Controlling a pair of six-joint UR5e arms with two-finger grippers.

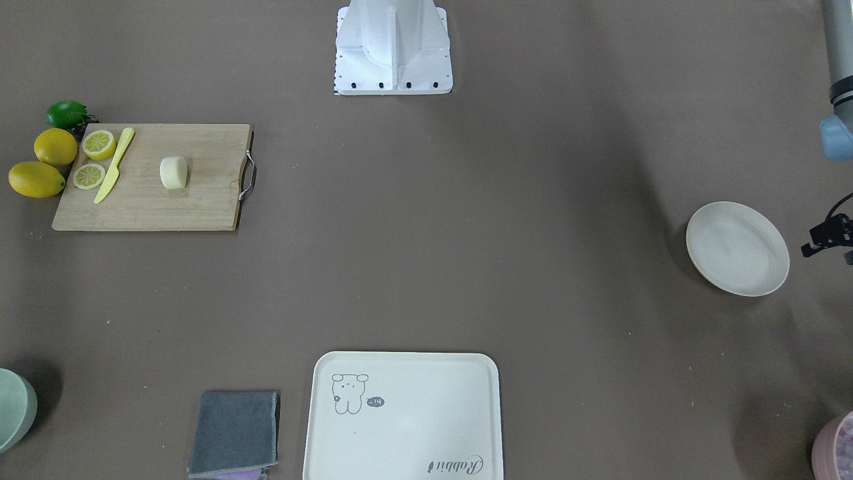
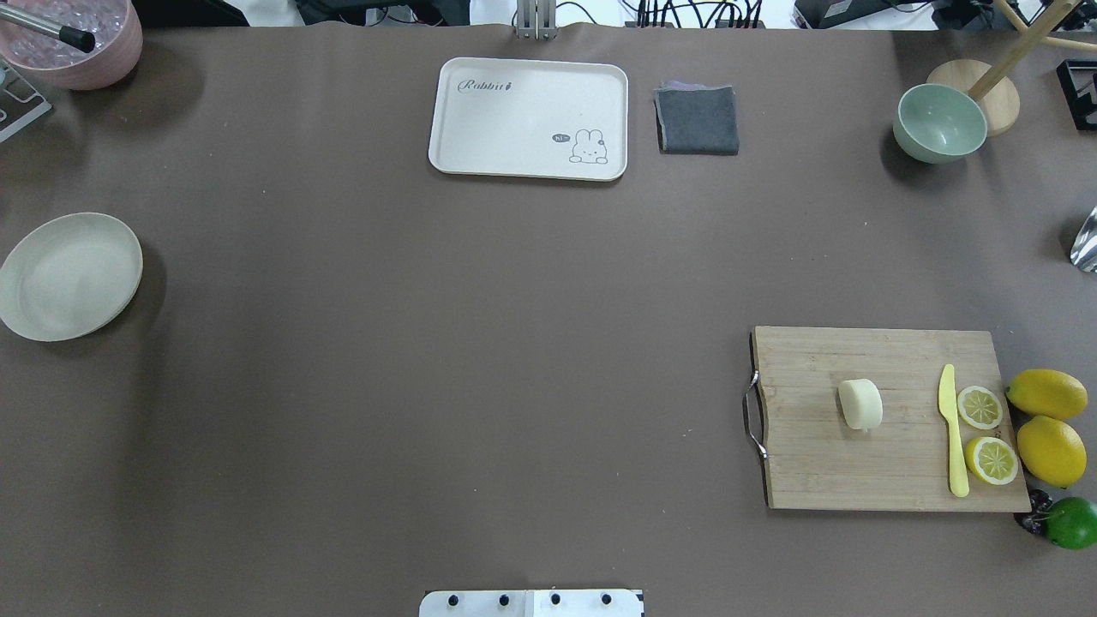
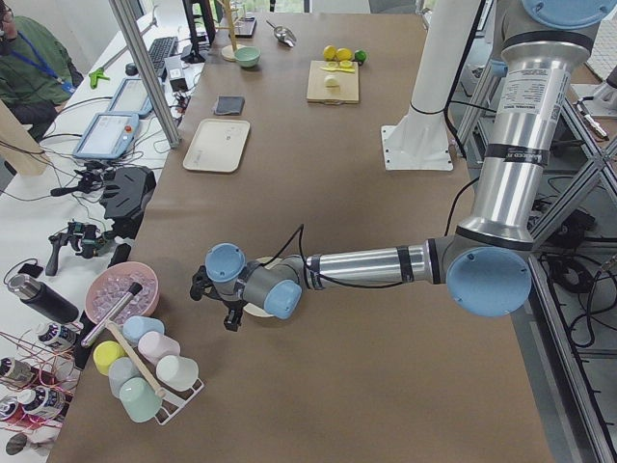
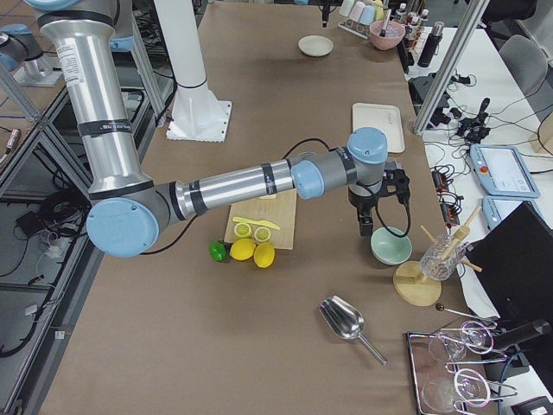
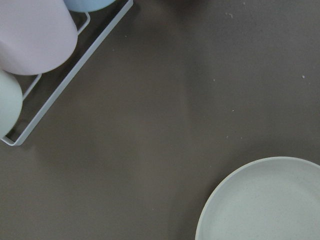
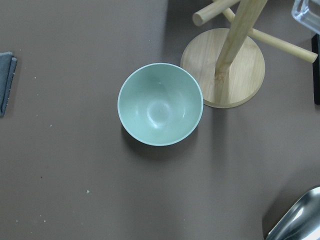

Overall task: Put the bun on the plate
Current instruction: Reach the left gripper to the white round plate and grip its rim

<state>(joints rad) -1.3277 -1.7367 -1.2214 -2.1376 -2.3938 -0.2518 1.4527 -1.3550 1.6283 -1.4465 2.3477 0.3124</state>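
The bun [image 2: 860, 404] is a pale cream lump lying on a wooden cutting board [image 2: 823, 463] at the table's right side, also seen in the front view [image 1: 174, 173]. Far away, near the left edge, stands the round off-white plate [image 2: 68, 274], with nothing on it [image 1: 737, 248]; its rim fills the left wrist view's lower right corner [image 5: 265, 200]. My left gripper [image 3: 217, 301] hangs beside the plate, toward the cup rack. My right gripper [image 4: 366, 226] hovers over a pale green bowl [image 6: 160, 104]. Both grippers are open.
On the board lie two lemon slices [image 2: 979, 407] and a yellow knife [image 2: 953, 428]; whole lemons [image 2: 1047, 393] and a lime [image 2: 1073, 522] sit beside it. A cream tray [image 2: 528, 118], grey cloth [image 2: 698, 120], wooden stand [image 6: 225, 70], metal scoop [image 4: 344, 318], cup rack [image 5: 60, 85] and pink bowl [image 2: 77, 43] line the edges.
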